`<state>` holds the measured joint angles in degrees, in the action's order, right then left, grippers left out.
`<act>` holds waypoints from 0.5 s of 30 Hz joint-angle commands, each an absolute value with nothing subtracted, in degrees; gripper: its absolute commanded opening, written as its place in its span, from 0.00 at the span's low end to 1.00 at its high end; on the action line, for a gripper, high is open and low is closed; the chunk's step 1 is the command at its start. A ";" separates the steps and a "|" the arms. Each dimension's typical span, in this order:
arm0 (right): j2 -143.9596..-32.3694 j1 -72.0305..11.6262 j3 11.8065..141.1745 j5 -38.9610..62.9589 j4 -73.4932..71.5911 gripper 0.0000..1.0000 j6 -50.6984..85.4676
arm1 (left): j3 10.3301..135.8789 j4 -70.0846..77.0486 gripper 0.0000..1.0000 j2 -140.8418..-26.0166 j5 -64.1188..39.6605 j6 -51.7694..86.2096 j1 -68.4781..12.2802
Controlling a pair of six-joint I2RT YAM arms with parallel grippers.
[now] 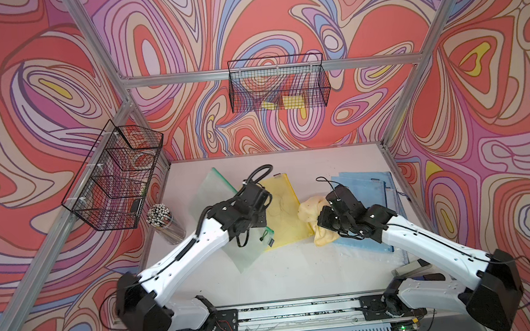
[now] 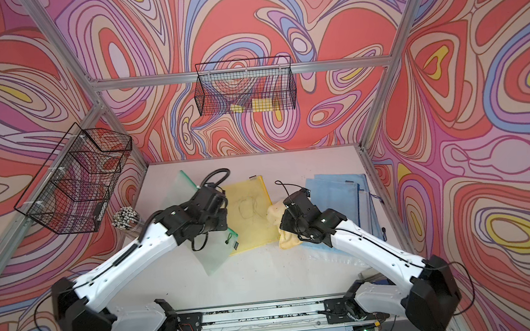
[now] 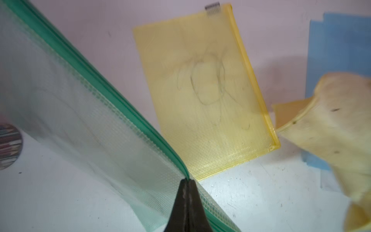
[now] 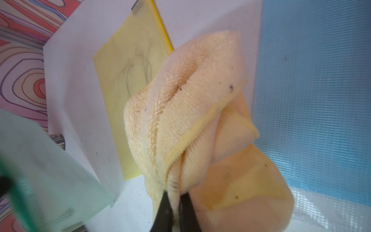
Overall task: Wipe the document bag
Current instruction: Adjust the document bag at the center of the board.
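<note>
A translucent document bag with a green zip (image 3: 80,112) is lifted at one edge, and my left gripper (image 3: 187,180) is shut on that zip edge. In both top views this bag (image 1: 232,251) (image 2: 214,259) slopes under the left wrist, which hides the fingers. A yellow document bag (image 1: 285,210) (image 3: 208,100) with dark scribbles lies flat at the table's middle. My right gripper (image 4: 175,192) is shut on a crumpled pale yellow cloth (image 4: 190,100). The cloth (image 1: 310,208) hangs by the yellow bag's right edge.
Blue document bags (image 1: 370,189) (image 4: 311,80) are stacked on the right under the right arm. A cup of pens (image 1: 164,224) stands at the left edge. Wire baskets hang on the left wall (image 1: 114,176) and the back wall (image 1: 279,83). A bulky grey and dark object lies front right.
</note>
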<state>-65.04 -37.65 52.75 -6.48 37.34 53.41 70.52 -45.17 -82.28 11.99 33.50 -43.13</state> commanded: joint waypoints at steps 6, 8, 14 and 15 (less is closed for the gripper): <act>-52.01 -37.20 56.19 -17.24 53.43 0.00 54.56 | 90.89 -42.15 0.00 -106.56 1.69 28.74 -54.30; -51.77 -37.27 55.62 -15.51 52.66 0.00 54.12 | 94.62 -41.58 0.00 -110.89 0.40 29.05 -55.56; -54.53 -37.25 54.79 -14.53 50.80 0.00 54.28 | 92.90 -34.68 0.58 -111.99 -0.26 31.87 -55.94; -55.09 -37.27 55.04 -14.50 50.51 0.00 54.02 | 91.40 -33.04 0.72 -110.76 0.08 32.29 -55.92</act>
<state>-54.13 -37.52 55.27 -14.15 50.68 54.30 93.58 -37.30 -113.27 -0.12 30.76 -56.51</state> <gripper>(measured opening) 0.053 0.469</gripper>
